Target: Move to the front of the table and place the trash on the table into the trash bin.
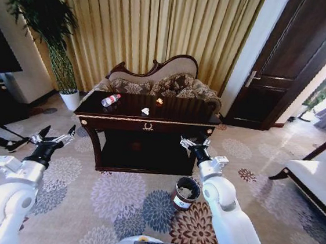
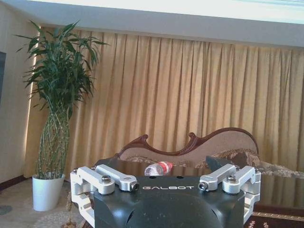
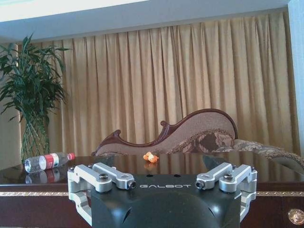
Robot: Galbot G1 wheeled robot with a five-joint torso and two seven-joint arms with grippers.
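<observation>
Head view: robot faces the front of the table (image 1: 148, 127), not yet at its edge. Left gripper (image 1: 55, 138) hangs off the table's left front corner, fingers spread wide, empty. Right gripper (image 1: 194, 143) sits just at the table's right front corner, also spread, empty. Bottle (image 1: 110, 99) lies on its side near the tabletop's left end, long axis slanting from the left front toward the back, cap toward the back. White paper scrap (image 1: 145, 111) sits mid-top toward the front edge; orange bit (image 1: 160, 101) is near the back edge, centre. Trash bin (image 1: 186, 193) stands on the carpet ahead of the table's right front leg, just beside the right arm.

Left wrist view: left gripper's fingers stand wide apart, nothing between them. The bottle shows straight ahead beyond them, lying flat, at a slant, base end nearer.

Right wrist view: right gripper's fingers wide apart, empty. The orange bit is dead ahead on the tabletop; the bottle lies off toward the far left end.

Judgement: the left arm looks nearer to the bottle, the right arm nearer to the orange bit and the bin; a grasp across the bottle's short axis seems called for.
</observation>
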